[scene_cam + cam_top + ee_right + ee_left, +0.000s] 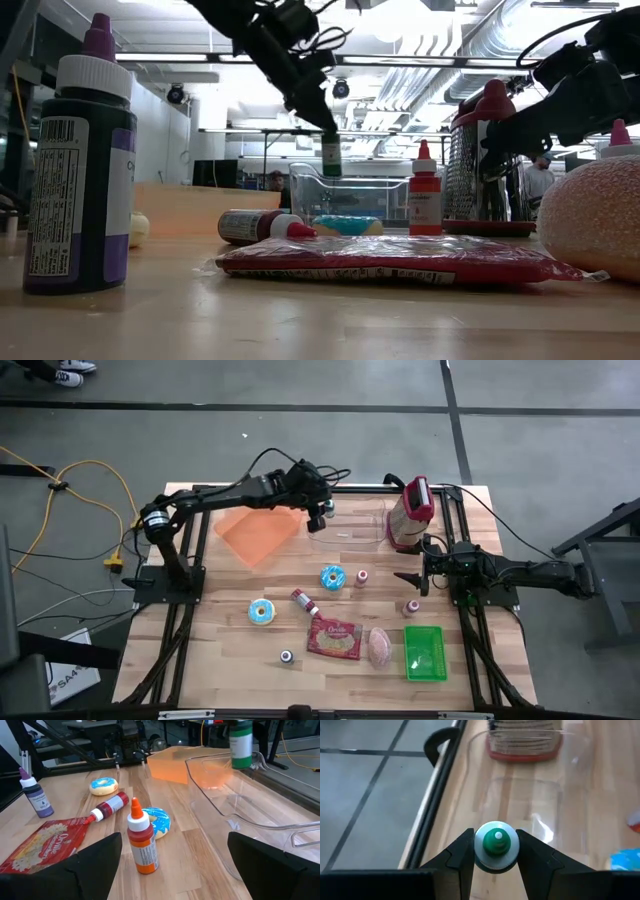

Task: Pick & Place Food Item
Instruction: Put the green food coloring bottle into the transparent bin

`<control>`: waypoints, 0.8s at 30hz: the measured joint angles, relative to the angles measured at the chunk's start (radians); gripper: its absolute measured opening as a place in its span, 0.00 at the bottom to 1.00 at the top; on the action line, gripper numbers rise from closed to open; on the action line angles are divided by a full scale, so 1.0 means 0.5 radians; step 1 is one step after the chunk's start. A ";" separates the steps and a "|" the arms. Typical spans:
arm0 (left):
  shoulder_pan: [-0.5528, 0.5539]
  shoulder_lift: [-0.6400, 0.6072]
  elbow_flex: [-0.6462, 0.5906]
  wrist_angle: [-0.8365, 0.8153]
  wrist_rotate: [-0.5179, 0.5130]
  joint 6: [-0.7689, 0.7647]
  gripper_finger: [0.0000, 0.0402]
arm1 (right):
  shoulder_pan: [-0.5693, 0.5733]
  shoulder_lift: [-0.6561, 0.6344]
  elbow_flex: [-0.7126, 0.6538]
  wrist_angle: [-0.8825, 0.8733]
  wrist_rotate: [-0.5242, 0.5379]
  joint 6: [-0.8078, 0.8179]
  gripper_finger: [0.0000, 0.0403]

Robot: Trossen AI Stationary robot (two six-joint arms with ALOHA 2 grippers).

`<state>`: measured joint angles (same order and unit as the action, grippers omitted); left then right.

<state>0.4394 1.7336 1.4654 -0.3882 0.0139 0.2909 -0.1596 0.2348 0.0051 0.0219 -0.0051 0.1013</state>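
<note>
left gripper (pixel 495 862): clamped on small green-capped white dropper bottle (pixel 496 845); fingers either side of its body, cap pointing up at wrist cam.
bottle pos.: lifted clear of the table, hanging upright over near edge of clear plastic tub (pixel 352 526); low view shows it above the tub rim, not touching.
right gripper (pixel 412 581): jaws wide apart, nothing held, parked near right side of table, just beside red-capped grater-like stand (pixel 410 515).
orange translucent bin (pixel 258 532): left of clear tub, appears to hold nothing.
other items on wood table (pixel 230 650): two blue-iced donuts (pixel 333 577), red popcorn packet (pixel 335 640), pink round bun (pixel 380 646), green plastic tray (pixel 424 652), orange dropper bottle (pixel 141 841), red-capped bottle lying on its side (pixel 304 602), purple dropper bottle (pixel 32 793).
progress: pick looks done, carry mostly done; est. past halfway.
left to do: lower bottle into tub, open fingers, pull arm back.
note: item in grip is a colouring bottle, not a foodstuff proper; target container is my guess from position only.
</note>
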 joint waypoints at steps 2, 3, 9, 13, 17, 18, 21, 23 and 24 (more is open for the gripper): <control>0.025 0.018 -0.002 -0.031 0.012 -0.001 0.29 | 0.001 0.000 0.000 0.001 0.002 0.000 0.88; 0.035 0.029 0.000 -0.020 0.017 -0.007 0.29 | 0.000 0.000 0.000 0.001 0.002 0.000 0.88; 0.127 0.124 -0.006 -0.117 0.034 -0.182 0.29 | 0.001 -0.001 0.000 0.008 0.003 0.000 0.88; 0.156 0.193 -0.006 -0.088 0.034 -0.263 0.29 | 0.000 0.000 0.000 0.010 0.006 0.000 0.88; 0.155 0.259 -0.006 -0.040 0.038 -0.272 0.29 | 0.000 0.000 0.001 0.010 0.007 0.000 0.88; 0.155 0.276 -0.005 -0.015 0.045 -0.277 0.29 | 0.001 -0.001 0.000 0.009 0.007 0.000 0.88; 0.155 0.317 -0.006 0.020 0.079 -0.283 0.29 | 0.001 -0.001 0.001 0.009 0.006 0.000 0.88; 0.155 0.327 -0.006 0.041 0.091 -0.284 0.29 | 0.000 -0.001 0.000 0.009 0.006 0.000 0.88; 0.155 0.333 -0.006 0.037 0.090 -0.284 0.29 | 0.000 -0.001 0.000 0.009 0.006 0.000 0.88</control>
<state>0.5171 1.9003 1.4624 -0.3698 0.0589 0.1490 -0.1596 0.2344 0.0051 0.0265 -0.0021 0.1013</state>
